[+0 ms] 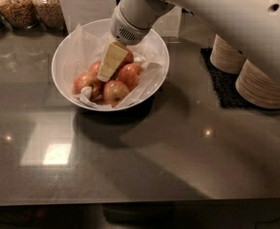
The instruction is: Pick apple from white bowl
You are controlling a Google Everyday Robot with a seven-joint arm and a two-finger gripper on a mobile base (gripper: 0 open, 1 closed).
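The white bowl, lined with crinkled white paper, stands at the back middle of the dark counter. Several yellow-red apples lie in it: one at the left, one at the front, one at the right, and one partly hidden at the back. I cannot tell which apple is the palest. My gripper hangs from the white arm and reaches down into the bowl. A cream block sits on top of the pile, between the back apple and the right one.
Stacks of beige disposable bowls stand on a black mat at the right. Three glass jars of grain stand at the back left. A white box stands behind the bowl. The counter's front edge runs along the bottom.
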